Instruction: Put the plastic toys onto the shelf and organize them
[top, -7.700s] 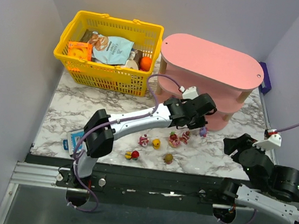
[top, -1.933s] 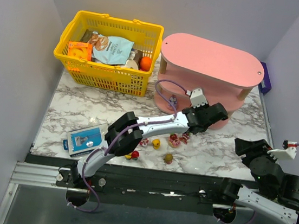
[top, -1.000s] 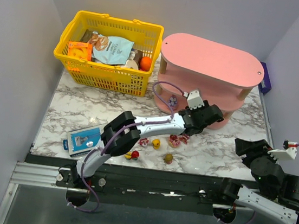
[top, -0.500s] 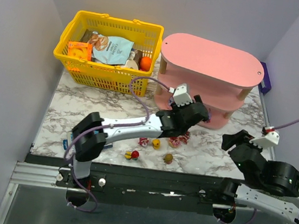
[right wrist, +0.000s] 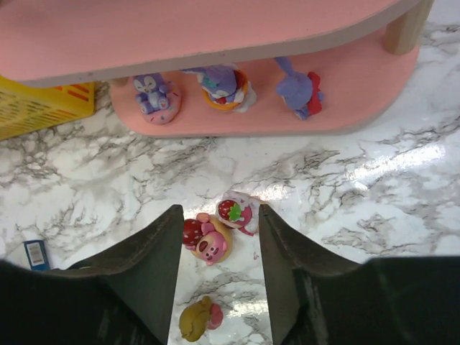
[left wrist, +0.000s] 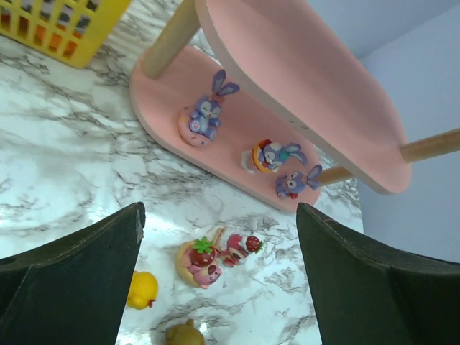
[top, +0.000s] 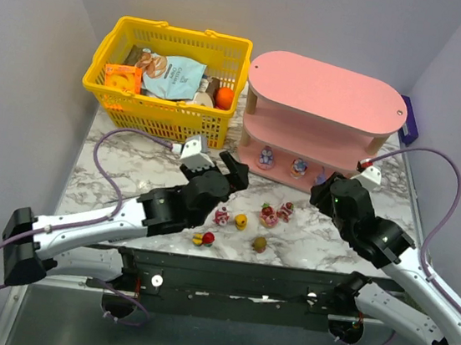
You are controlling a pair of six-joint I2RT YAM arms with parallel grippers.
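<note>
On the bottom tier of the pink three-tier shelf (top: 329, 92), three purple plastic figurines (left wrist: 205, 115) stand spaced in a row. The left gripper (top: 224, 168) hangs empty, jaws wide. The right gripper (right wrist: 219, 212), jaws apart, hovers to the right of pink strawberry-topped toys (right wrist: 215, 241) by the shelf's front, probably lining up a pick.

Left arm (top: 89, 224) and right arm (top: 420, 276) are built alike: white tube links joined by rounded black housings. A lavender cable (top: 134, 133) is looped behind each claw. A small white block (top: 192, 147) is mounted behind the left claw (left wrist: 219, 208); a red-marked white plug (top: 367, 166) behind the right claw (right wrist: 219, 210). Fingers (left wrist: 72, 280) are seen as matte black wedges.
</note>
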